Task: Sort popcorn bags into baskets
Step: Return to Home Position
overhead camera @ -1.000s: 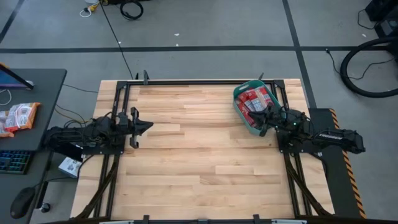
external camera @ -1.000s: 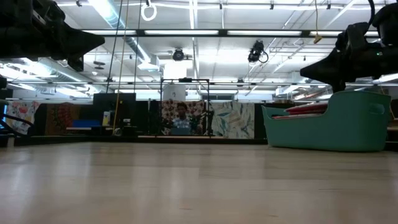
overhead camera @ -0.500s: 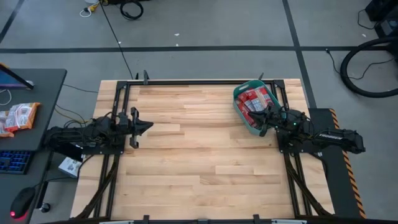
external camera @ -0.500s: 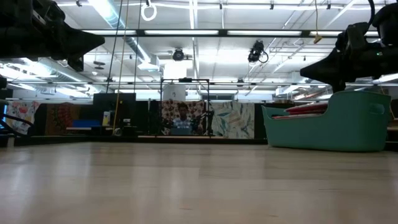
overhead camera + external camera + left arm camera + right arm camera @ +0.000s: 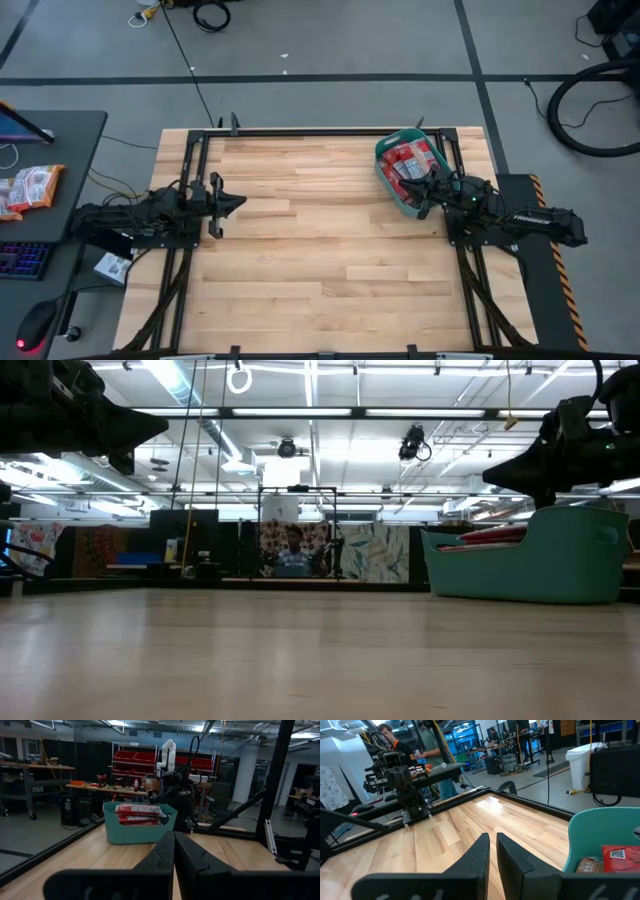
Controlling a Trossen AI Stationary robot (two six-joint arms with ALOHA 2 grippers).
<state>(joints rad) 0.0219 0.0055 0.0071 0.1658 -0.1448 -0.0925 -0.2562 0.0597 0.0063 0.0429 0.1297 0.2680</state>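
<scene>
Right gripper [image 5: 492,851] nearly closed above table [image 5: 445,840]; teal basket [image 5: 600,832] holds red popcorn bags [image 5: 620,860]

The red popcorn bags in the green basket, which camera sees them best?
The high view: it looks straight down into the basket, so the popcorn bags show from above. The left wrist view shows them side-on, stacked above the rim. The low view shows only a red edge; the right wrist view catches one corner.

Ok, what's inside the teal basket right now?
The teal basket holds a pile of red popcorn bags reaching about its rim. The right gripper covers its near end, and lower bags are hidden, so no count.
</scene>
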